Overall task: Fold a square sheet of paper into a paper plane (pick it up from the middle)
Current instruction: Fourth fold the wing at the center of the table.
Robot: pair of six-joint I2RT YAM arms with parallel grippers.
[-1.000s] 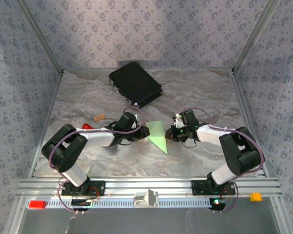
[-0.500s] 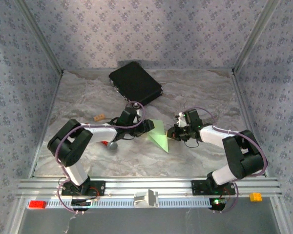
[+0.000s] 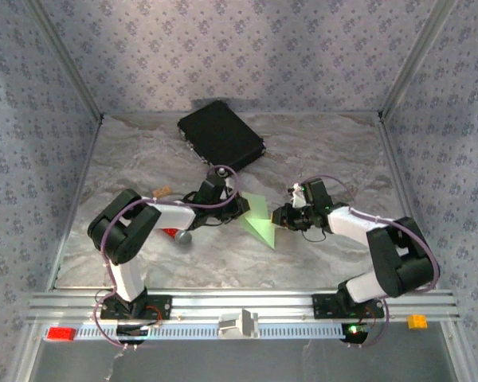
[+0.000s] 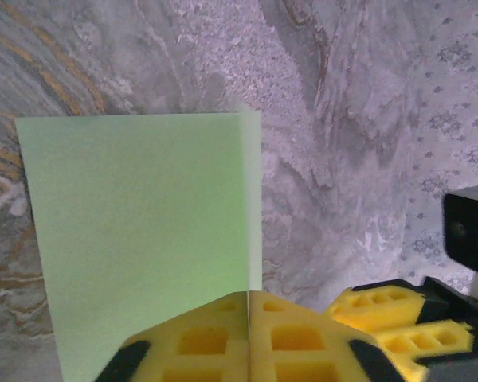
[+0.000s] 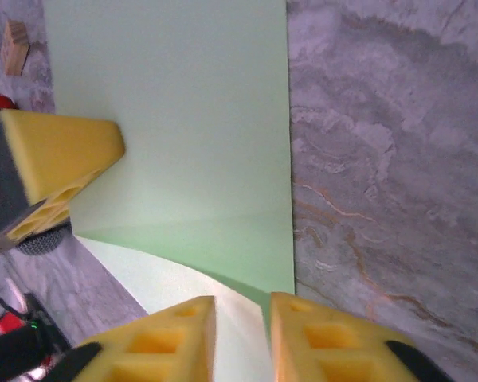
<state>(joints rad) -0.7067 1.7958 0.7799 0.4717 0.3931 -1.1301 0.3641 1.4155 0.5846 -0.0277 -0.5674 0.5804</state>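
Note:
The square sheet of paper [image 3: 259, 219] is light green and folded into a creased, pointed shape at the table's middle. In the left wrist view it [image 4: 143, 223] is a flat green panel whose edge runs into the seam of my left gripper [image 4: 248, 298], which is shut on it. My left gripper [image 3: 240, 208] is at the sheet's left side and my right gripper [image 3: 277, 216] at its right. In the right wrist view the right gripper [image 5: 243, 318] stands open. A pale flap of the paper [image 5: 183, 119] lies loose in the gap between its fingers.
A black case [image 3: 221, 137] lies at the back centre. A red-handled tool with a grey head [image 3: 175, 235] lies under the left forearm. A small wooden block [image 3: 162, 192] sits behind it. Metal rails and patterned walls bound the table.
The left gripper has closed on the paper's left edge, and that arm has shifted right, uncovering the red-handled tool. The right gripper's jaws have parted and let go of the paper.

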